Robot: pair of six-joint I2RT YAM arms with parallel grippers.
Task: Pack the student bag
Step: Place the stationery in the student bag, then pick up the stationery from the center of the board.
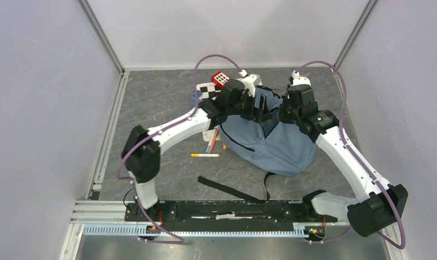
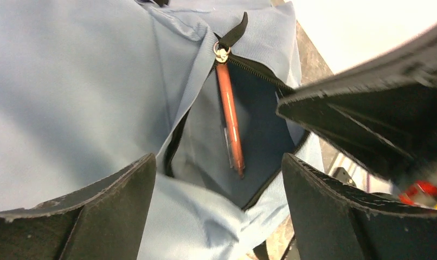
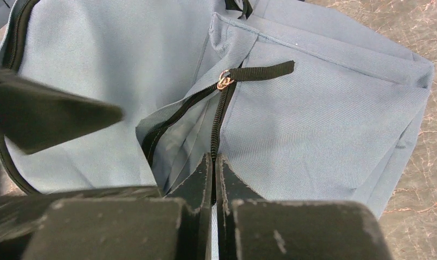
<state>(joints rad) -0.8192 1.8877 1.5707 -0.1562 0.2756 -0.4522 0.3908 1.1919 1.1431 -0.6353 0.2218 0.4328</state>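
The student bag (image 1: 270,143) lies slumped on the grey table (image 1: 151,108), at its middle and toward the far side, between the two wrists, with a black strap (image 1: 227,188) trailing toward the arm bases. It reads as soft, limp cloth that will sag and fold rather than keep any shape, light but bulky. The firmest places to take it are likely the zip edge, the seams and the straps, not the loose panels. The left arm reaches in from the near left, its wrist tipped down over a front pocket whose zip pull (image 2: 222,51) sits at the end of the opening. The left gripper (image 2: 217,162) is spread wide with nothing between its fingers, and an orange-red pen (image 2: 230,116) lies inside the pocket. The right arm comes across from the near right. The right gripper (image 3: 215,162) is pressed together, apparently pinching the pocket's zip edge to hold the mouth agape.
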